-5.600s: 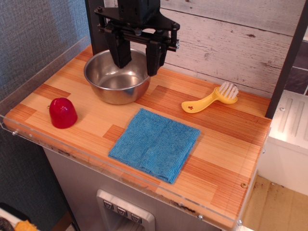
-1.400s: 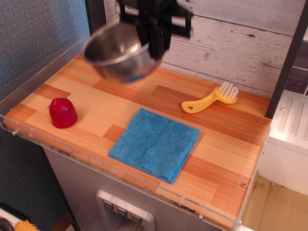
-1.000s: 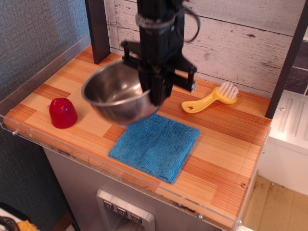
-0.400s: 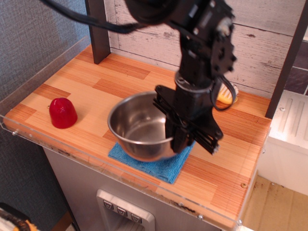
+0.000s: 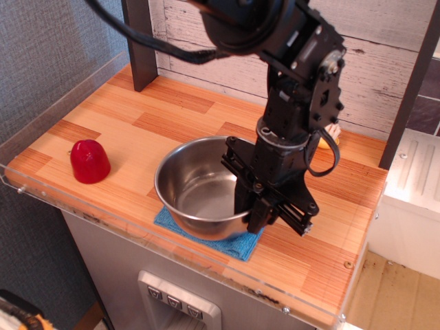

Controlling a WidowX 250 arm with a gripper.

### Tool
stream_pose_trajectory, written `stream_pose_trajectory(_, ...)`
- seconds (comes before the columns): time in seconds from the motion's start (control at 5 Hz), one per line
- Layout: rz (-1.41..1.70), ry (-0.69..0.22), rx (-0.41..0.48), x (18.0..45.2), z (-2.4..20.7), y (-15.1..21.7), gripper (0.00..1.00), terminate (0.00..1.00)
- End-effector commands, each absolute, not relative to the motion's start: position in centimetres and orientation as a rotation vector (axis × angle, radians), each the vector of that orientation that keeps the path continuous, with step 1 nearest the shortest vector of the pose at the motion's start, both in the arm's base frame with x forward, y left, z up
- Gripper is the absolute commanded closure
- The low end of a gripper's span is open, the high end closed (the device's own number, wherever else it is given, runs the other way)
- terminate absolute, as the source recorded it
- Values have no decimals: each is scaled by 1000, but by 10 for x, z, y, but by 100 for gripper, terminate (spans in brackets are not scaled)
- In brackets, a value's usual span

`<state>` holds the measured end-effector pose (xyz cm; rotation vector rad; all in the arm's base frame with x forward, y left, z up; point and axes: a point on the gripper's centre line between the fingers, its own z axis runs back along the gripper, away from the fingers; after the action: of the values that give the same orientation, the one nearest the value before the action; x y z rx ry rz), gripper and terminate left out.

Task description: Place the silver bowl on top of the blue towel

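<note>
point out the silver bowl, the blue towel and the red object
silver bowl (image 5: 196,196): camera view, inner wall, left of the gripper.
blue towel (image 5: 227,244): camera view, front strip showing under the bowl.
red object (image 5: 89,160): camera view, middle of its rounded body.

silver bowl on blue towel (mostly covered), hand gripping its rim
</note>
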<state>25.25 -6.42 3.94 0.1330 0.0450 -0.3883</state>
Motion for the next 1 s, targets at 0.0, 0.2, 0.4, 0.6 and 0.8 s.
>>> stream_pose_trajectory(0.0, -382, -43, 106, 257, 73, -59, 0, 0)
stream_pose_trajectory(0.2, -367, -76, 72, 258, 89, -56, 0, 0)
stream_pose_trajectory(0.4, -320, -96, 25, 263, 109, -47, 0, 0)
stream_pose_trajectory(0.6, -188, -156, -31, 277, 144, -19, 0, 0)
stream_pose_trajectory(0.8, -69, -214, -7, 297, 174, 17, 0, 0)
